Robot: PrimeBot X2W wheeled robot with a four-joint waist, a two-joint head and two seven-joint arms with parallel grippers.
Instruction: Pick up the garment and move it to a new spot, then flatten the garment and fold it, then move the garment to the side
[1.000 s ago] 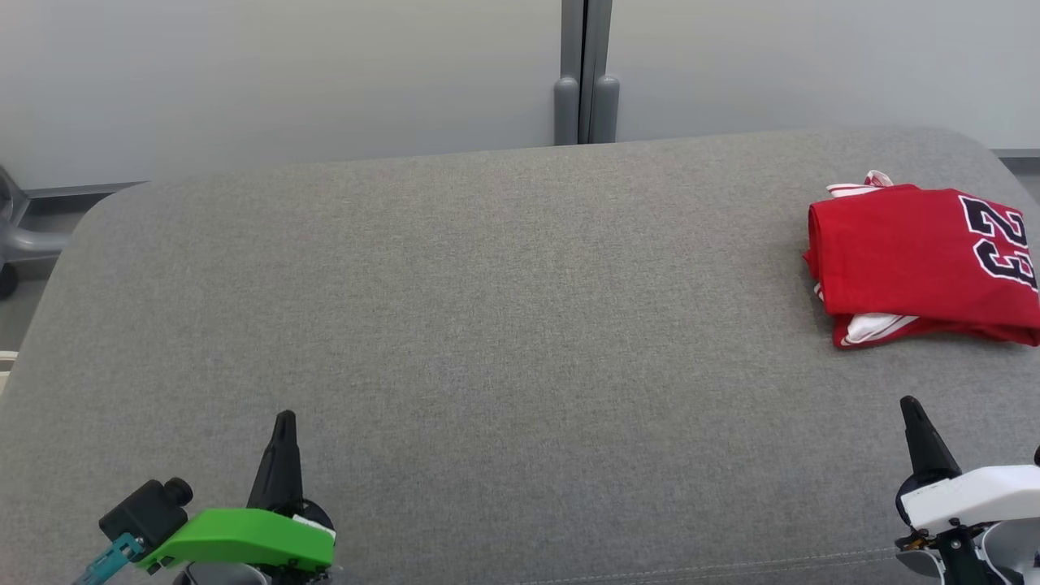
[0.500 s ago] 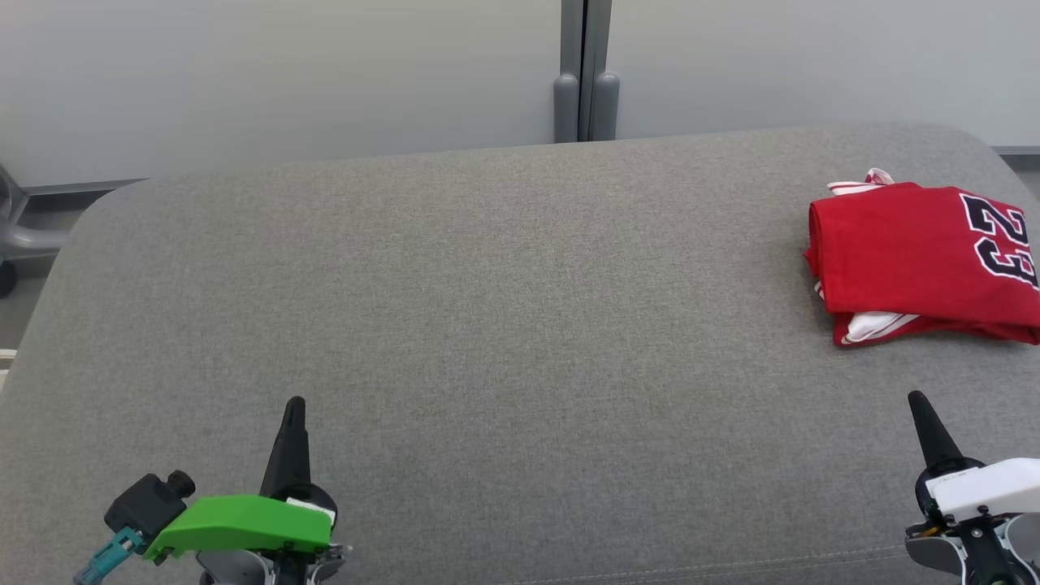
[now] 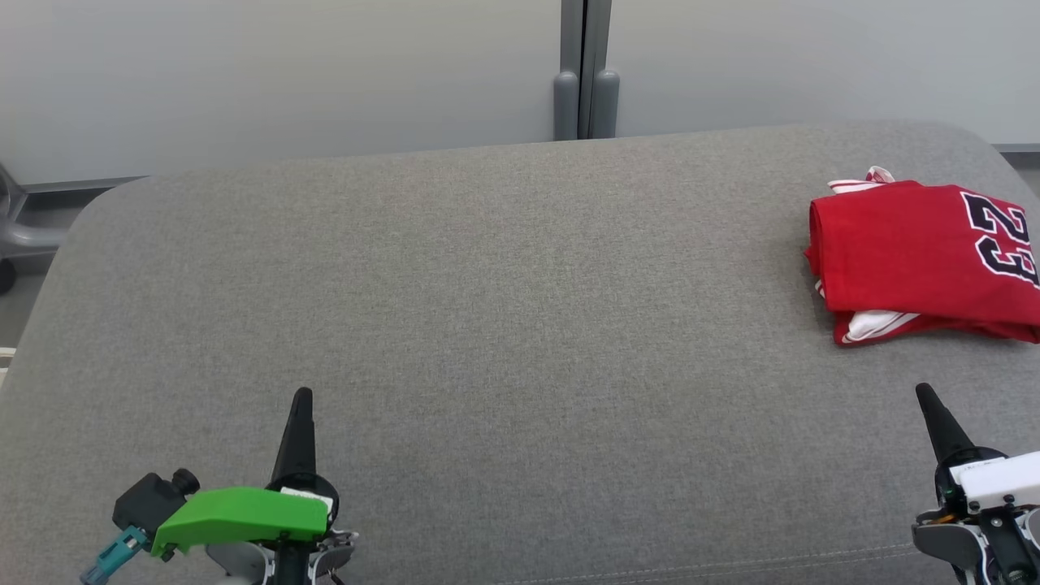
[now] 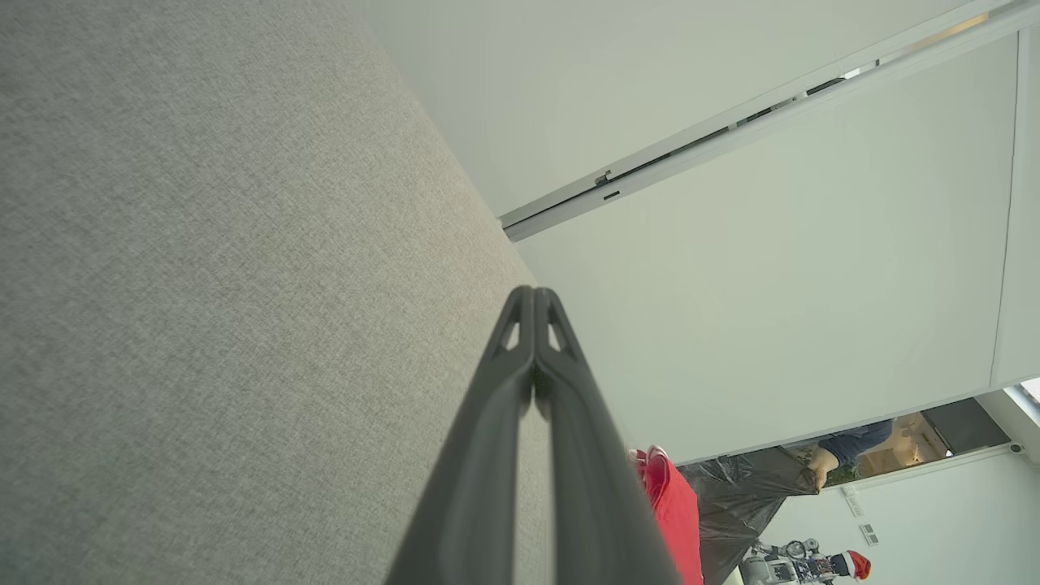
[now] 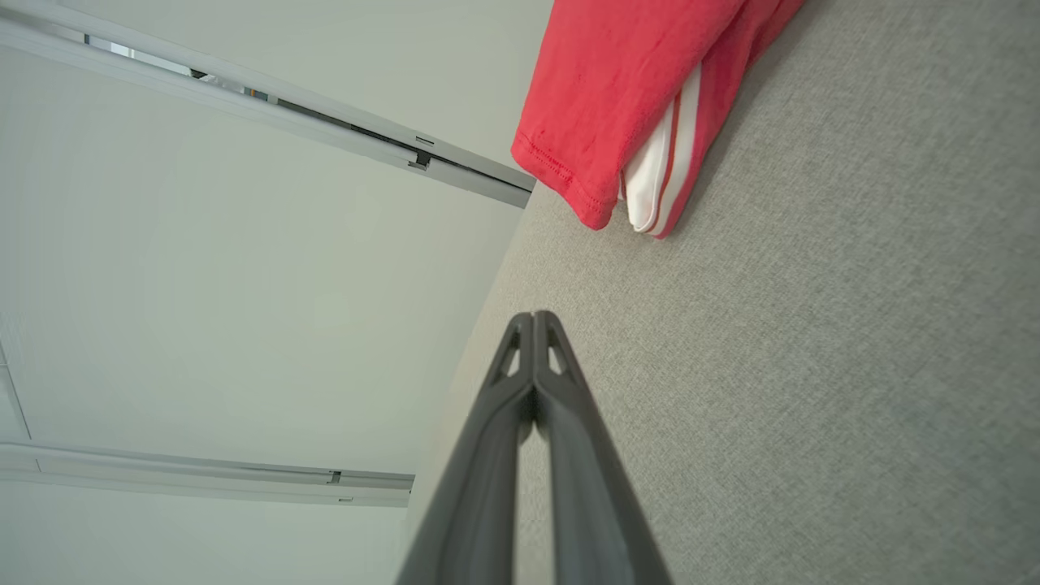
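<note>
Garment (image 3: 910, 252): a red jersey, folded into a compact stack, lying towards the far right corner of the grey upholstered bench (image 3: 520, 325). A dark number 23 with a white outline faces up on the top layer. A white layer with red stripes shows in the fold along its near edge. Nothing is touching it.

Left gripper (image 3: 301, 396): at the bench's near edge, left of the middle, well apart from the garment. Its two dark fingers are pressed together into a single point with nothing between them. A green cover sits on the wrist behind them.

Right gripper (image 3: 924, 392): by the near right corner, on the near side of the garment and clear of it. Its fingers are likewise pressed together and empty. The wrist housing is white.

Neither gripper touches the fabric.

Beyond the far edge are pale wall panels, joined at a grey post (image 3: 585, 81).
</note>
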